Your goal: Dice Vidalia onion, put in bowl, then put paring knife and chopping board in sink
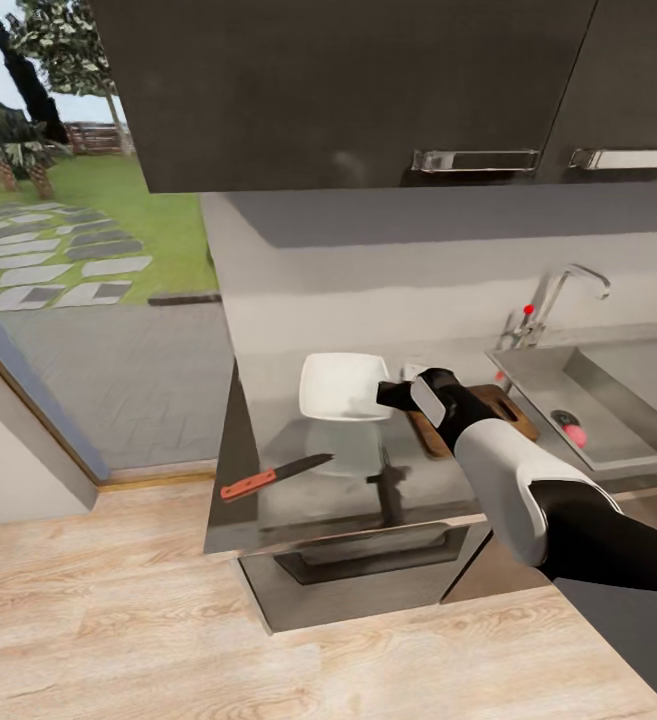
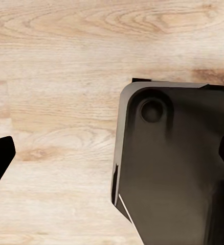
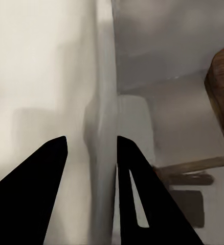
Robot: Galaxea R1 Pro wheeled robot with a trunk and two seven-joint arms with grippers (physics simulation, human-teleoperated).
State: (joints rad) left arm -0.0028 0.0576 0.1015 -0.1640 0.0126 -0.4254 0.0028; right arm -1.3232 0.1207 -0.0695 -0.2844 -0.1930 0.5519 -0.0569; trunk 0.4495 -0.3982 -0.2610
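The white bowl [image 1: 340, 385] is held above the grey countertop [image 1: 268, 430]. My right gripper [image 1: 388, 394] is at the bowl's right rim. In the right wrist view its two black fingers [image 3: 142, 194] stand on either side of the rim [image 3: 103, 153], shut on it. The brown chopping board [image 1: 503, 408] lies right of the bowl, partly behind my arm, and its edge [image 3: 222, 97] shows beside the fingers. The paring knife [image 1: 273, 477] lies near the counter's front left. The pinkish Vidalia onion [image 1: 574, 434] rests in the sink [image 1: 618, 385]. My left gripper [image 2: 112, 158] hangs open over the floor.
Dark wall cabinets [image 1: 368, 90] hang above the counter. A chrome tap [image 1: 558, 295] rises behind the sink. A glass wall at the left looks onto a garden. Light wooden floor [image 1: 168, 620] lies in front, and a dark part of my base [image 2: 173, 168] is beside the left gripper.
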